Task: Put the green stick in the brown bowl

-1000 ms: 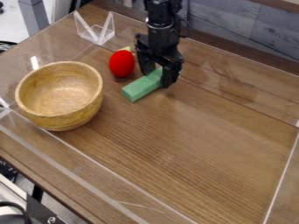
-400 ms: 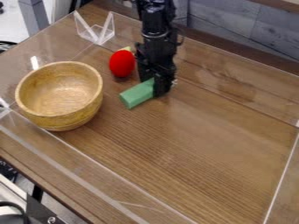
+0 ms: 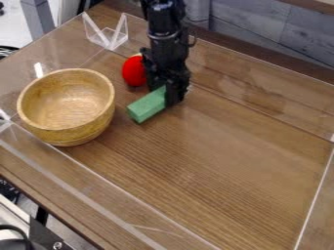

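The green stick (image 3: 144, 106) is a mint-green block lying at a slant on the wooden table, just right of the brown bowl (image 3: 76, 133). My gripper (image 3: 169, 93) comes down from above and is shut on the stick's far right end, with the black fingers on either side of it. The stick's near end points toward the bowl's rim, with a small gap between them. The bowl is upright and has nothing in it.
A round red fruit-like object (image 3: 133, 68) sits just behind the stick, partly hidden behind the left of the gripper. A clear plastic stand (image 3: 104, 32) is at the back left. Low transparent walls (image 3: 313, 210) run along the table's edges.
The jaws have closed onto the green stick's right end. Gripper and stick have shifted a little left and forward, toward the bowl.
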Tool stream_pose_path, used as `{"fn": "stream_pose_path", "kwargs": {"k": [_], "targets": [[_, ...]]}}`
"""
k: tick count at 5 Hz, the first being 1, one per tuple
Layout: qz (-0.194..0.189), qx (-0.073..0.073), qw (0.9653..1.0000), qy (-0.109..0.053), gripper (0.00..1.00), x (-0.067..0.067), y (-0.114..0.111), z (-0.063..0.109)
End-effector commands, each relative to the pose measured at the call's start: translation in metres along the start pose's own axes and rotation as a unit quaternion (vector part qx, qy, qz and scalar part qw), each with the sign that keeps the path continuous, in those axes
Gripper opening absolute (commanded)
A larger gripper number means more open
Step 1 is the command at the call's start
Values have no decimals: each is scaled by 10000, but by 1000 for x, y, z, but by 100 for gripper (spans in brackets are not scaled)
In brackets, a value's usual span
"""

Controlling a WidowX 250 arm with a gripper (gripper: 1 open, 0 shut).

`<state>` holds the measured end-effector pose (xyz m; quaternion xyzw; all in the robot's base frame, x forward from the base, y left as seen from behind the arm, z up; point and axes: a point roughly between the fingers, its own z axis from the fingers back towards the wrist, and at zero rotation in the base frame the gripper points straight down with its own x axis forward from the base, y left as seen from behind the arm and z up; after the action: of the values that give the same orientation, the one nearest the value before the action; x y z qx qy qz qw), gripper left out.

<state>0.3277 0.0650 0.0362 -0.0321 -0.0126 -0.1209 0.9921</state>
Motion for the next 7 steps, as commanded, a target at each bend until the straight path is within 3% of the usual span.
{"fn": "stream_pose_path", "kwargs": {"k": [1,3,6,7], "targets": [[227,117,9992,-312,0,8,-7,14],[386,108,9985,-365,0,11,10,19],[316,92,9982,-498,0,6,8,38],[269,102,9979,-575,0,1,32,53]]}}
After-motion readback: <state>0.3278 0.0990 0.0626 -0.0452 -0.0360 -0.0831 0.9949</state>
